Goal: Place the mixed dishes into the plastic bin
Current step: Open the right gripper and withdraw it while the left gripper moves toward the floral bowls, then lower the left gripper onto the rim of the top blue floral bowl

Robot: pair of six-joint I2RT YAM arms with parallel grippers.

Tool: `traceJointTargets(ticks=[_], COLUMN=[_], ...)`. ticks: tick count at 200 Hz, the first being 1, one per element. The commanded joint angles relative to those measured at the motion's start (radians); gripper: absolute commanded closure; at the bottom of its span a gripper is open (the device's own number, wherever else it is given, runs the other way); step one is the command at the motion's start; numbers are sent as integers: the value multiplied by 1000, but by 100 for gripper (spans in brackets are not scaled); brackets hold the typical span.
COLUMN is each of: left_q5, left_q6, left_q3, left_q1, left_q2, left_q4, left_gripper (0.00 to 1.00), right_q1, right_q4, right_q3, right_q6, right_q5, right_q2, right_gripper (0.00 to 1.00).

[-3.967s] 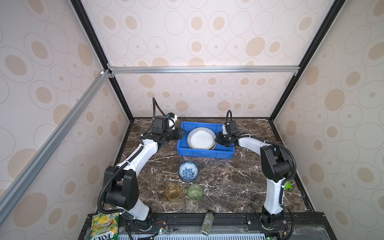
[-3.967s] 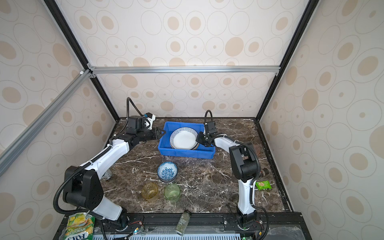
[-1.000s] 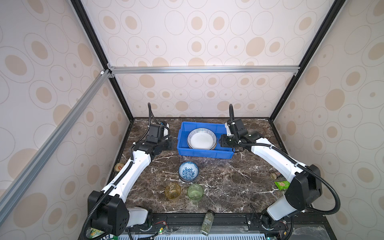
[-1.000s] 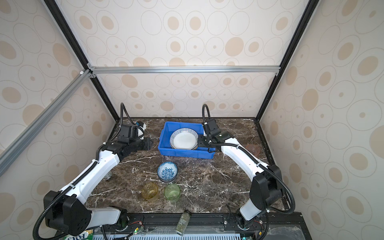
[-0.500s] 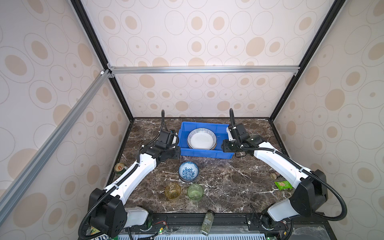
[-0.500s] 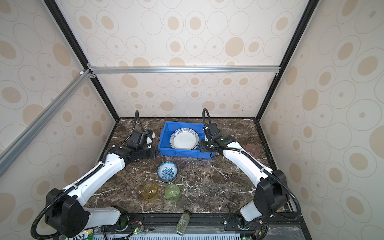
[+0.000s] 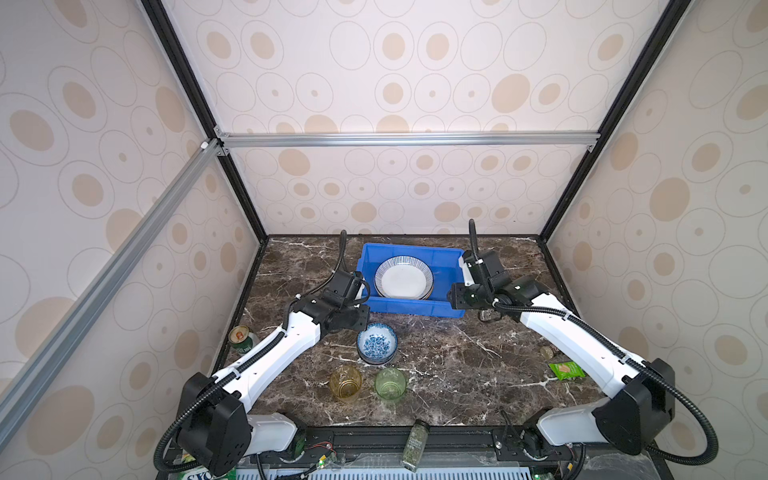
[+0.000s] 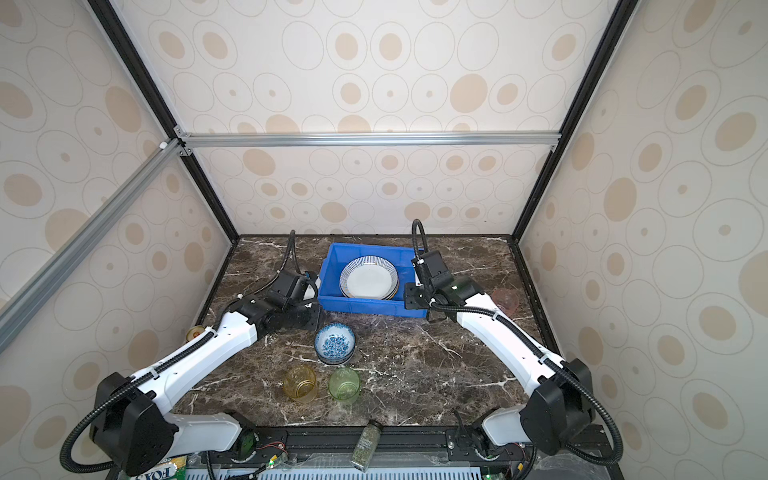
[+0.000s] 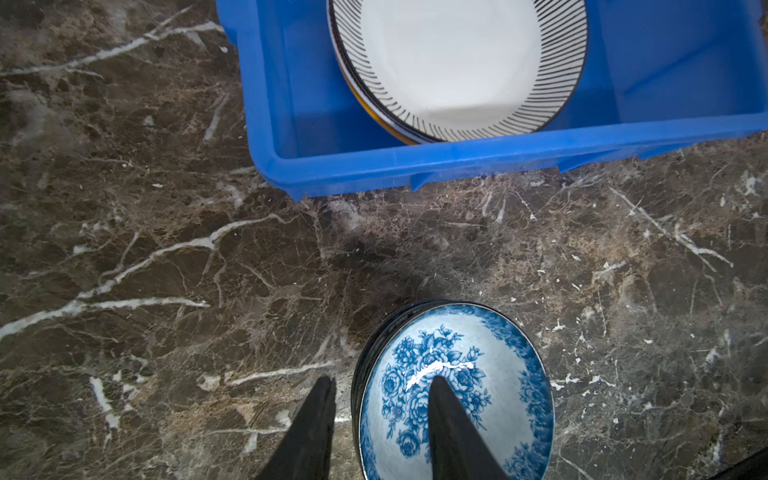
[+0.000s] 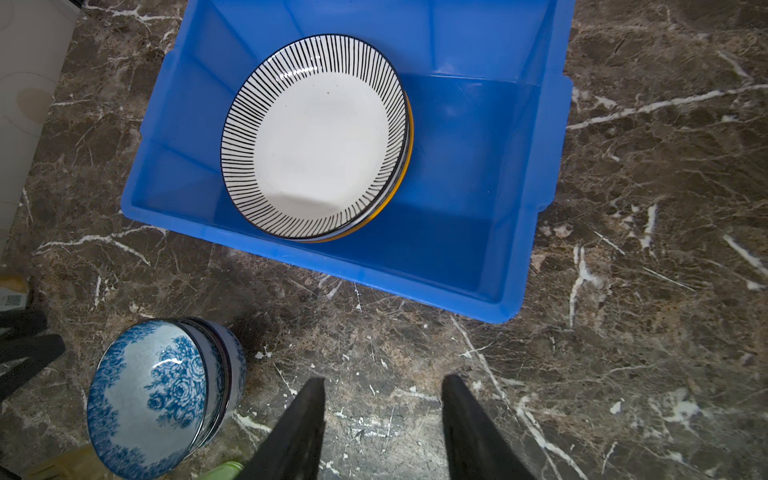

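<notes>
Arms have drawn back from the bin [image 7: 409,309], plates [image 7: 403,276] inside; left gripper [image 9: 381,378], open, nears the bowls [image 9: 478,374] from above; right gripper [image 10: 382,380] open, empty; tumblers [image 7: 345,380] wait.

Bright, even light; pictures sharp.
From my left wrist, glare streaks the bowl [image 9: 511,395]; a soft shadow darkens the bench [image 9: 374,257].
</notes>
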Motion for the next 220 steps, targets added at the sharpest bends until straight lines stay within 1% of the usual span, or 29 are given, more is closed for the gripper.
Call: traceJointTargets(ticks=[1, 55, 101, 220], left_q5=[-17, -23, -16, -37], left_q6=[-21, -20, -21, -26], left_q3=[-18, -61, -53, -46], left_q1=[-15, -21, -27, -49], left_q2=[11, 27, 55, 77], left_q4=[-29, -14, -8, -12], left_gripper=[62, 63, 63, 65], right_q1=[9, 13, 13, 13], right_q4=[-9, -10, -2, -19], right_q3=[-13, -23, -50, -52], right_q6=[-14, -6, -1, -16], right_q5=[1, -5, 2, 30], right_q2=[-28, -31, -43, -57], right_gripper=[51, 51, 51, 51])
